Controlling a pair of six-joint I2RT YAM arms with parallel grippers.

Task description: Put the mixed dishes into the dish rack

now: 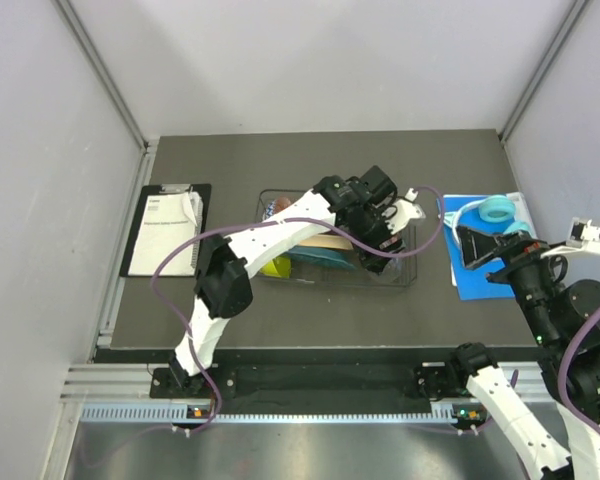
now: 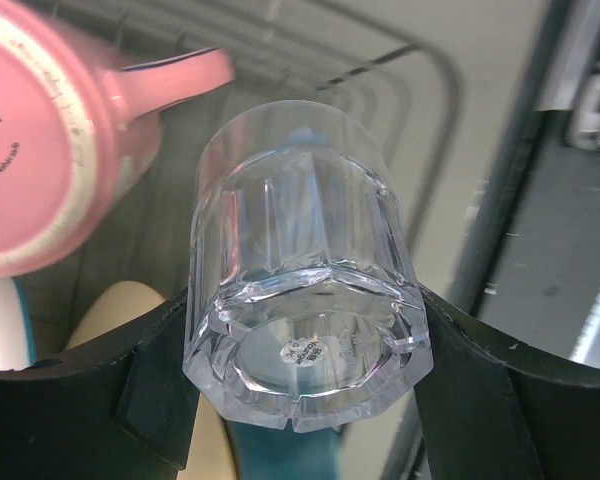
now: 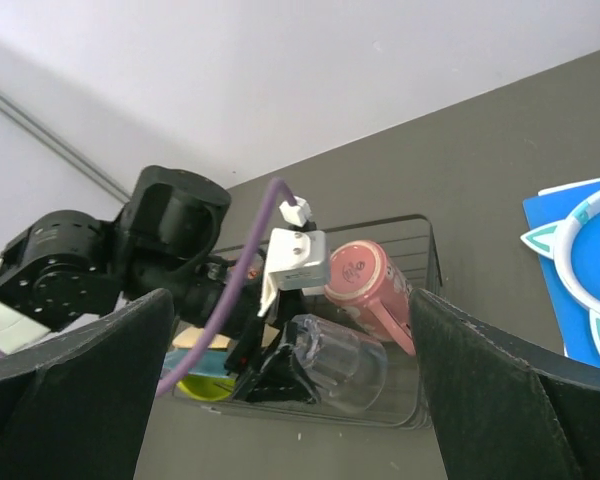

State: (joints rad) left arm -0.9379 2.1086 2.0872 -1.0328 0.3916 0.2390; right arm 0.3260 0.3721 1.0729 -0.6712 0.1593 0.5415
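Note:
My left gripper point(image 2: 305, 400) is shut on the clear glass point(image 2: 305, 260), one finger on each side of its thick base. The glass point(image 3: 340, 365) is held upside down and tilted inside the right end of the dark wire dish rack point(image 3: 425, 250), close beside the pink mug point(image 3: 370, 285), which also stands upside down. Further left in the rack point(image 1: 410, 282) are the lime-green bowl point(image 1: 276, 267), the teal plate point(image 1: 320, 258) and the peach plate point(image 1: 325, 240). My left gripper point(image 1: 385, 245) partly hides the glass from above. My right gripper point(image 1: 480, 245) stands open and empty right of the rack.
Turquoise headphones point(image 1: 495, 210) lie on a blue sheet point(image 1: 480, 280) under my right gripper. A clipboard with white paper point(image 1: 168, 228) lies at the left of the dark mat. Grey walls close in the back and both sides.

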